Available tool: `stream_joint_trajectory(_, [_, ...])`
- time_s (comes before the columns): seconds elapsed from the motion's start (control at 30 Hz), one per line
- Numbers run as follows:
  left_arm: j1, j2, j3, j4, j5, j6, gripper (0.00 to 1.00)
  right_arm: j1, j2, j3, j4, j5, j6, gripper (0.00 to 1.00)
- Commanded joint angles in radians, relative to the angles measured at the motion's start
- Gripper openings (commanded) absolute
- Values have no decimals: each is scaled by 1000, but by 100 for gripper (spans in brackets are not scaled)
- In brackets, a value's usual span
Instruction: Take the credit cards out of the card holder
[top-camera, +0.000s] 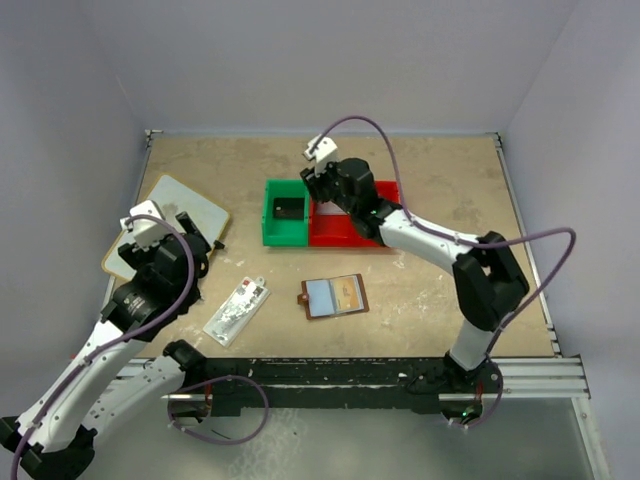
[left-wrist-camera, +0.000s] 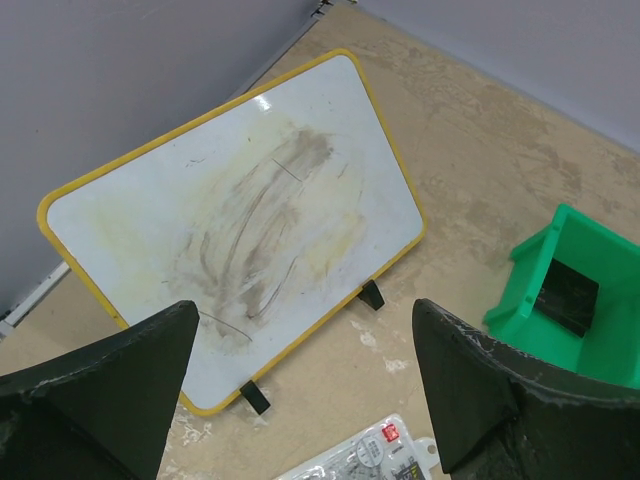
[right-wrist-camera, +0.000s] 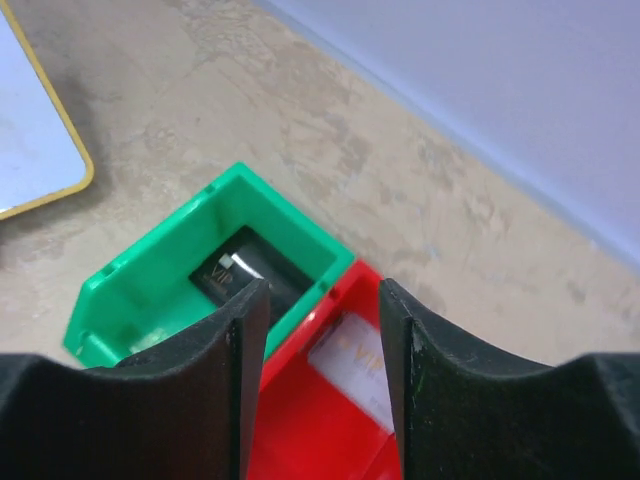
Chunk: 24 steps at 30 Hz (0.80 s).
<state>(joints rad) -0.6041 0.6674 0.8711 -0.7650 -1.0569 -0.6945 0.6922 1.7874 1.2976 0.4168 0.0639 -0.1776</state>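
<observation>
My left fingers (left-wrist-camera: 480, 390) stand wide apart with nothing between them. They hang over the near edge of the whiteboard (left-wrist-camera: 250, 200), which leans on its little feet just ahead of them. Just below them, toward my bases, a clear plastic packet (top-camera: 236, 310) lies flat on the tabletop (top-camera: 420, 310).

To the right of those fingers sits the green bin (top-camera: 268, 215), with a black card (right-wrist-camera: 235, 272) lying in its bottom. My right fingers (right-wrist-camera: 225, 370) hover straight above the rim where the green bin meets the red bin (top-camera: 335, 238). They are parted by a moderate gap and grip nothing, and a pale card (right-wrist-camera: 350, 360) lies in the red bin right under them.

The card holder (top-camera: 334, 297) lies open and flat on the tabletop. It sits back toward my bases from my right fingers, almost directly behind them, and well apart from both bins. Its long axis runs left to right across me with a slight tilt. The pale bluish pocket is on its left half, and an orange-toned card shows on its right half.

I judge my right fingers the nearer pair, since they need only pull straight back and drop. From my left fingers the holder lies off to the right, beyond the packet.
</observation>
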Motion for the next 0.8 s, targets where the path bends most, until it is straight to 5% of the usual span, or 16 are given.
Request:
stream_joint_trajectory(0.0, [4, 16, 8, 40, 55, 29, 85, -38, -159, -127, -1, 110, 337, 50])
stream_joint_trajectory(0.17, [4, 57, 1, 71, 127, 59, 84, -114, -277, -269, -74, -105, 506, 50])
stream_joint_trajectory(0.37, [4, 96, 12, 58, 101, 56, 83, -103, -186, -143, -220, -306, 471, 21])
stream_joint_trajectory(0.63, [4, 104, 1, 55, 44, 43, 83, -46, -27, 26, -337, -181, 534, 17])
stream_joint_trajectory(0.77, [4, 139, -15, 103, 164, 87, 83, -21, -88, -50, -328, -100, 642, 20])
